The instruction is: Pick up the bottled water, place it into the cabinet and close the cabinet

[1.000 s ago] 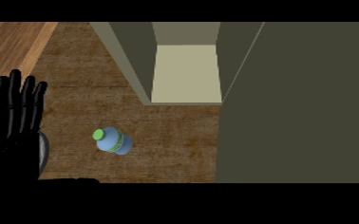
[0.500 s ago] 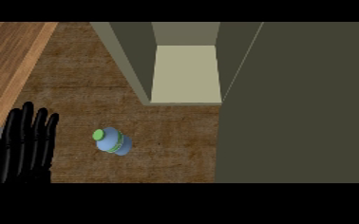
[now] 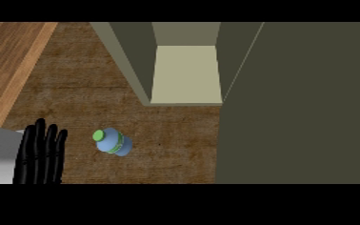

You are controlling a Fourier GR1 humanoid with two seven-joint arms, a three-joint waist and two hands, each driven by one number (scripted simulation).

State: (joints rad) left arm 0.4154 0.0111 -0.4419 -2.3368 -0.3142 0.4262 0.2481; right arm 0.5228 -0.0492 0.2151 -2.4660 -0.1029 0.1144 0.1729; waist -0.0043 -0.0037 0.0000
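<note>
A small blue water bottle (image 3: pixel 113 142) with a green cap and green band stands on the brown counter, seen from above. My left hand (image 3: pixel 40 157) shows at the lower left, just left of the bottle and apart from it, with its fingers straight and pointing up. The cabinet (image 3: pixel 186 74) stands behind the bottle with its pale inside open. Its dark door (image 3: pixel 295 105) swings out and fills the right side of the view. My right hand does not show.
A lighter wooden strip (image 3: pixel 21 57) runs along the far left edge of the counter. A grey forearm part (image 3: pixel 7 157) shows at the lower left corner. Bare counter (image 3: pixel 175 143) lies between the bottle and the door.
My left hand has moved down towards the lower edge and a little to the right, closer to the bottle's side. The bottle and the cabinet door have not moved.
</note>
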